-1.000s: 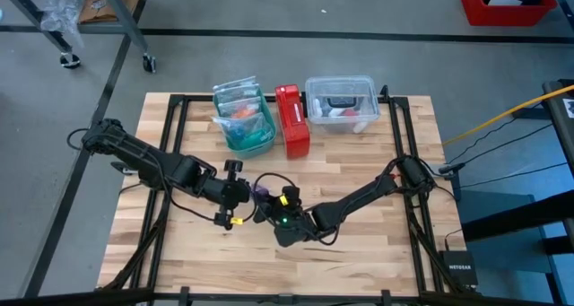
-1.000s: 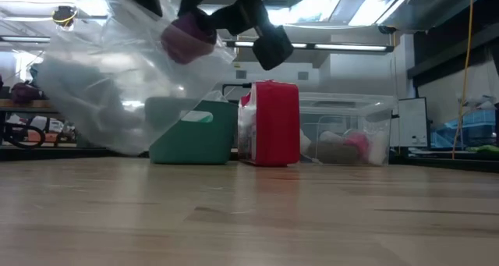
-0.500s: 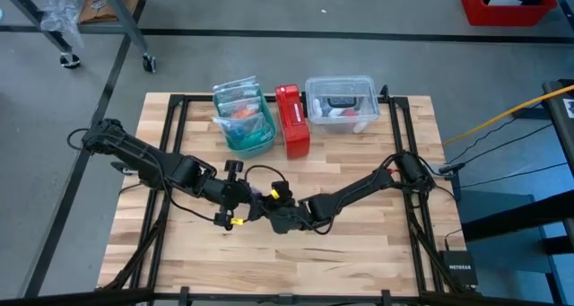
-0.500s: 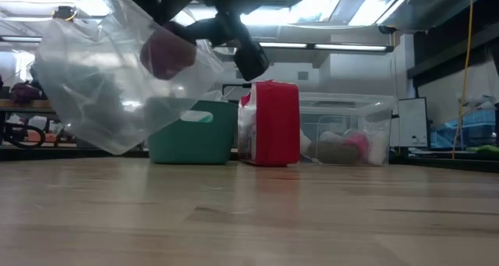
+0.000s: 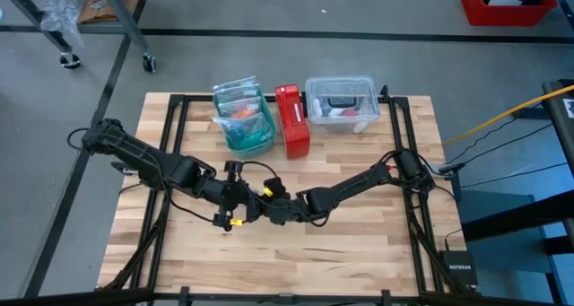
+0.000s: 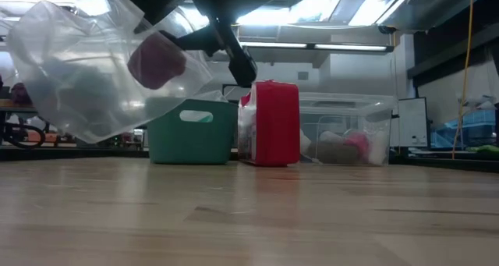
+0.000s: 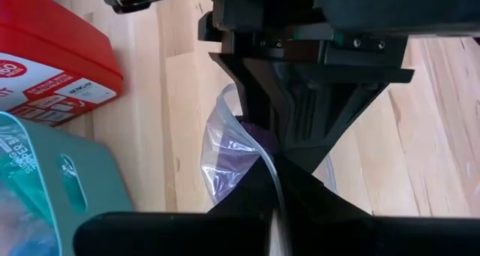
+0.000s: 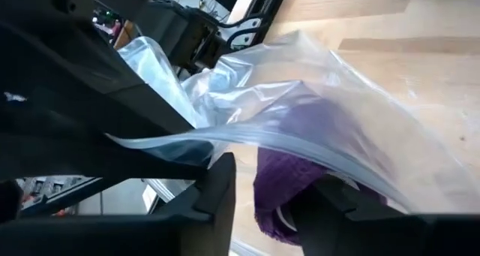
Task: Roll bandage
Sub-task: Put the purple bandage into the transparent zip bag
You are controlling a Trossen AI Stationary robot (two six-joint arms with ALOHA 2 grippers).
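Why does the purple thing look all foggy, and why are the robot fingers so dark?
Low view: the bandage sits inside a crinkly clear bag, under bright ceiling lights. Right wrist view: the bag glares white, and the near fingers are black shapes.

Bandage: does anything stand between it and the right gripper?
No. The bandage, a purple roll, sits inside a clear plastic bag held up off the table by the shut left gripper; the right gripper's fingers reach in through the bag's open mouth and touch the bandage.

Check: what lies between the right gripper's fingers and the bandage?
Nothing: in the right wrist view, the clear plastic bag's film drapes over the purple bandage beside the right gripper's fingers.
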